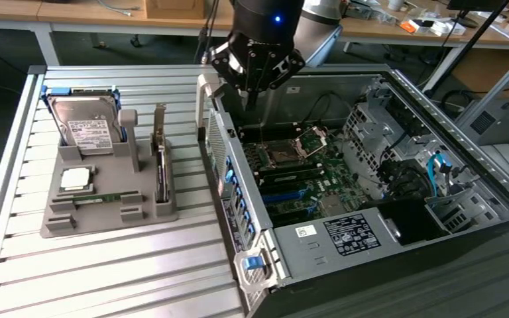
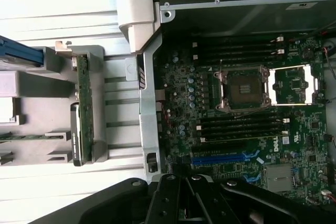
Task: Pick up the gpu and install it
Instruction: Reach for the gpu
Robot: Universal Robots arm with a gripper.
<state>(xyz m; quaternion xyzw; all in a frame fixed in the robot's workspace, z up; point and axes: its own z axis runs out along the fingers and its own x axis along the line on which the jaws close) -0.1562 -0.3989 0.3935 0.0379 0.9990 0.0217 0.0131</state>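
gripper [image 1: 251, 105] fingers together and empty over case [image 1: 466, 142]; gpu [image 1: 160, 165] upright in holder [image 1: 95, 218], edge-on from the wrist

Item: gpu [image 1: 159, 173], a thin flat card with a narrow silver bracket at one end.
Colour: dark in the exterior view; seen edge-on in the wrist view it is a green strip.
Pose: stands upright on its long edge, the bracket end rising above the card.
Seat: in the narrow slot of the grey holder [image 1: 104, 199], on the holder's side nearest the computer case [image 1: 236, 218].
Position from end effector [image 1: 250, 101]: well apart, lower and towards the exterior view's left, with the case wall between them.
Contact: touches the holder only.
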